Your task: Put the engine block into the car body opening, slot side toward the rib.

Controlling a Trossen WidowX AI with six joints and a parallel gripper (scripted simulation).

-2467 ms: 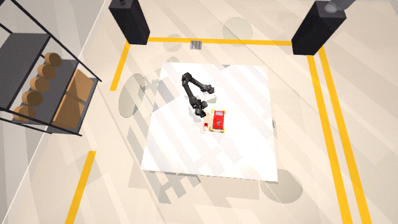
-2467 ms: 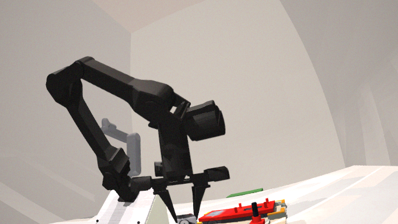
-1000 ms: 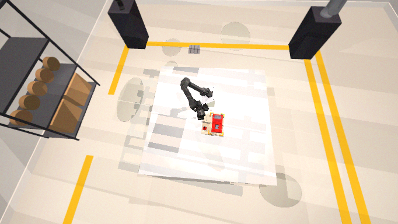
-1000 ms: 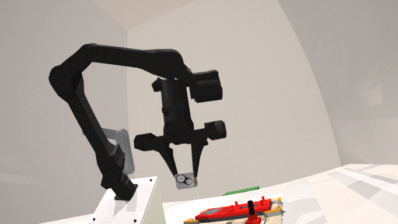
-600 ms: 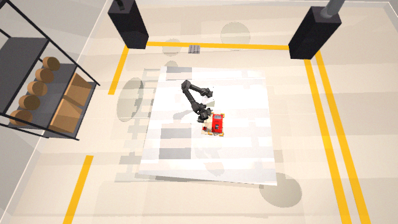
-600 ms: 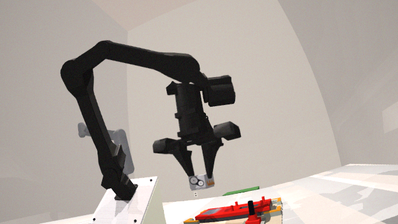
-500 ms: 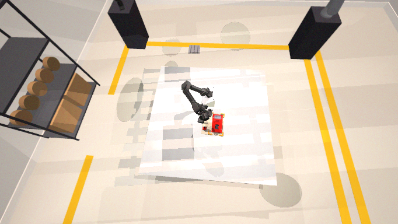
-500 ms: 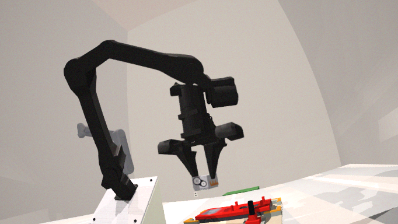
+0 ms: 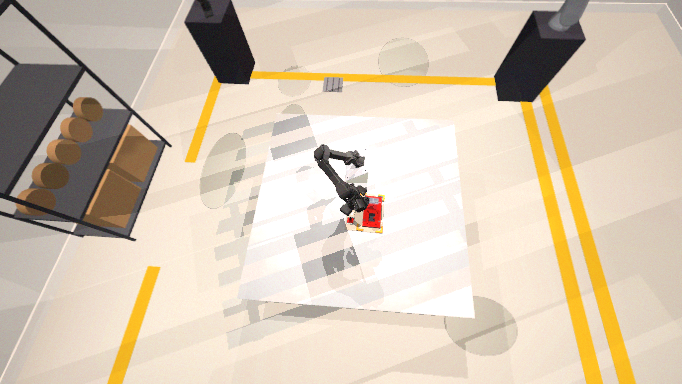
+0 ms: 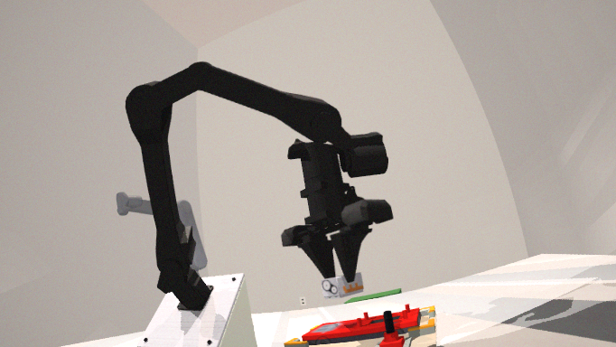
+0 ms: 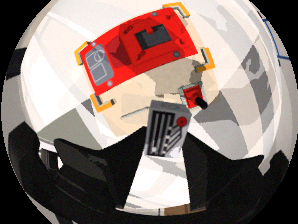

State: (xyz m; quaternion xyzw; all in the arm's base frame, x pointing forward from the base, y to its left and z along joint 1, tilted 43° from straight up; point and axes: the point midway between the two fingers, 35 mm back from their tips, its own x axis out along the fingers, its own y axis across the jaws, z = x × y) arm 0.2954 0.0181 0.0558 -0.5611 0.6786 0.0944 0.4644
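Observation:
My gripper is shut on the grey engine block and holds it in the air above the table. The block shows two round pulleys on one face and an orange toothed strip on another. The red car body lies flat on a tan board with orange corner marks. Its dark opening faces up and is empty. In the wrist view the block hangs below the car body, off to one side of the opening. A small red piece with a black post stands beside the body.
The arm's white base block stands at the left of the table. A thin green strip lies on the table behind the car body. Black pillars and a shelf rack stand far off on the floor.

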